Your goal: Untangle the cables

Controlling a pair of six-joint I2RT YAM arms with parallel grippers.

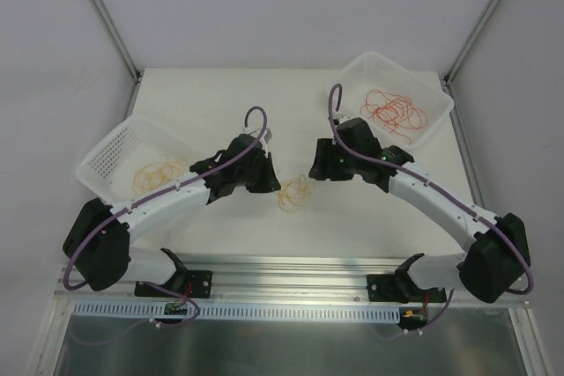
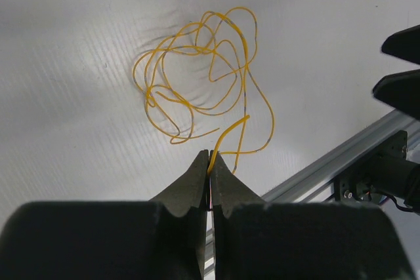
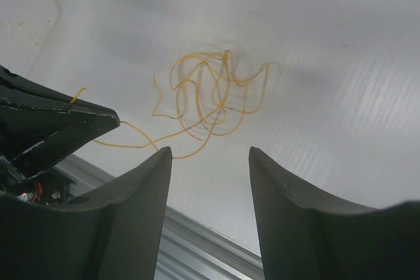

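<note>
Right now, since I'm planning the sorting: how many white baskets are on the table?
2. The left basket, at the table's left edge, holds yellow-orange cables; the right basket, at its far right corner, holds red-orange cables. None seems hidden.

So the white surface [image 1: 220, 103] has two white plastic baskets on it, both slotted: one at the left edge [image 1: 110, 154], tilted, and one in the upper right corner [image 1: 374, 59]. An aluminium rail [image 1: 291, 266] runs along the bottom, with a slotted white strip [image 1: 282, 312] just below. Metal frame posts [image 1: 106, 15] angle up in both top corners.
</note>
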